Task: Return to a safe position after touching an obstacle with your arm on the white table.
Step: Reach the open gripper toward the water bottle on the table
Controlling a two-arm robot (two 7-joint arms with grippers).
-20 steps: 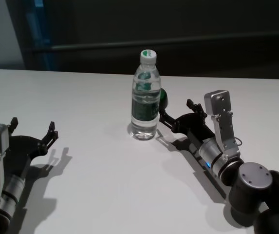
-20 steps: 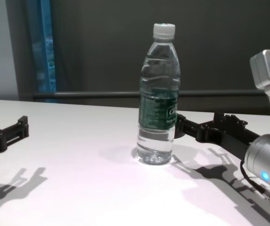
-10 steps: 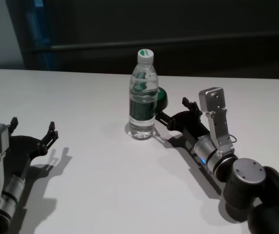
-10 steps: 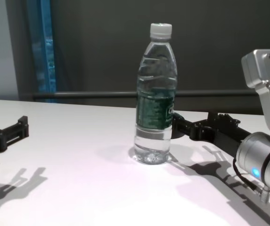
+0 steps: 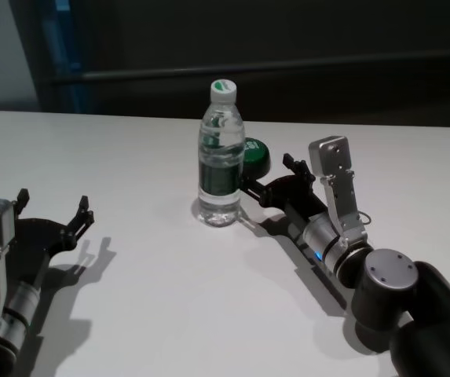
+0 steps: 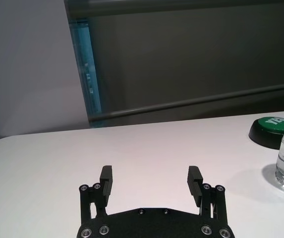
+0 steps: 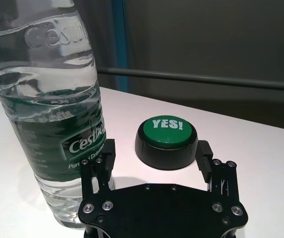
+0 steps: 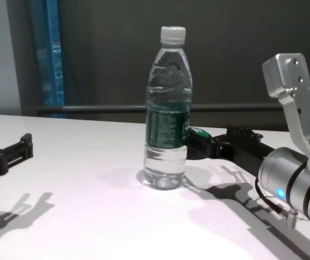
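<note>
Open right end effector (image 7: 154,154) touches clear ribbed bottle (image 7: 50,94) on glossy table (image 5: 146,298).

Items counted: one clear water bottle (image 5: 221,157) with white cap; one green "YES!" button (image 7: 167,142) on black base; two black pincers, left pincer (image 6: 151,180) and right pincer (image 7: 156,153); one white counter (image 5: 162,298).

The water bottle (image 5: 221,161) hides part of the green button (image 5: 254,155).

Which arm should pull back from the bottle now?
The right. Its gripper sits open, against the bottle, beside the green button. The left gripper rests open, far off on the table.
</note>
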